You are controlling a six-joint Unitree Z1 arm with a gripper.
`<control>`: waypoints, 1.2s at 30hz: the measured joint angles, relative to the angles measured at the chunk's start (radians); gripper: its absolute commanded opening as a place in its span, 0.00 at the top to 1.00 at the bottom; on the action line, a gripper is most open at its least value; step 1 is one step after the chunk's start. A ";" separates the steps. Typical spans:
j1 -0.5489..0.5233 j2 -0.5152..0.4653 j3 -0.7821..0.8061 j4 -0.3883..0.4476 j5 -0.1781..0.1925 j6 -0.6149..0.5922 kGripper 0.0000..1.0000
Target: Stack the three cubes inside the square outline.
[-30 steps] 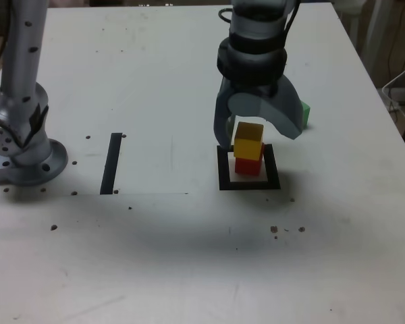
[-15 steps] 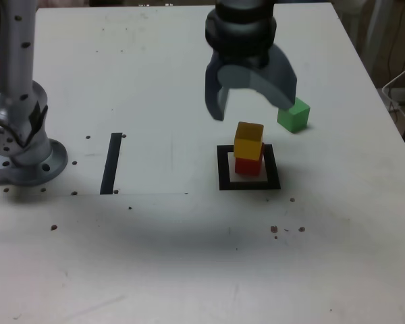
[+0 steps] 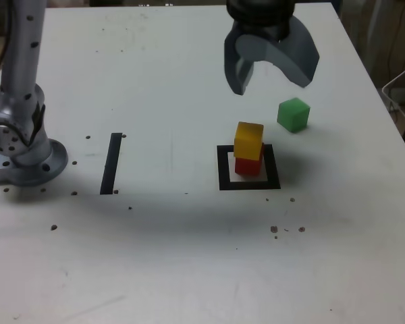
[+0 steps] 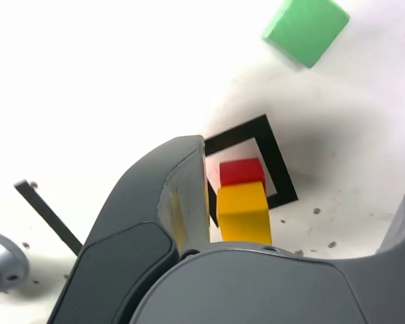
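The yellow cube (image 3: 249, 140) sits on the red cube (image 3: 247, 165) inside the black square outline (image 3: 249, 183). The green cube (image 3: 293, 114) lies alone on the table, up and toward the exterior view's right of the stack. My gripper (image 3: 273, 73) hangs open and empty in the air behind the stack, between it and the green cube's side. In the wrist view the yellow cube (image 4: 242, 212) and red cube (image 4: 241, 171) show between the fingers, with the square outline (image 4: 273, 162) around them and the green cube (image 4: 306, 28) farther off.
A single black tape strip (image 3: 112, 163) lies at the exterior view's left of the outline. The arm's grey base (image 3: 23, 145) stands at the far left. Small dark specks dot the white table (image 3: 189, 256).
The gripper has let go of the yellow cube, risen off the stack and shifted toward the exterior view's right and back. The green cube, half hidden before, is now in full view.
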 measured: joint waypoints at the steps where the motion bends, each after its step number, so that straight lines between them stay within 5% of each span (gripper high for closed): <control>1: 0.006 0.012 -0.013 0.000 0.002 0.027 0.01; 8: 0.022 0.075 -0.076 -0.009 0.072 0.161 0.01; 16: 0.043 0.171 -0.148 -0.005 0.098 0.273 0.01; 29: 0.056 0.280 -0.176 -0.018 0.182 0.288 0.02; 36: 0.060 0.326 -0.184 -0.046 0.192 0.303 0.08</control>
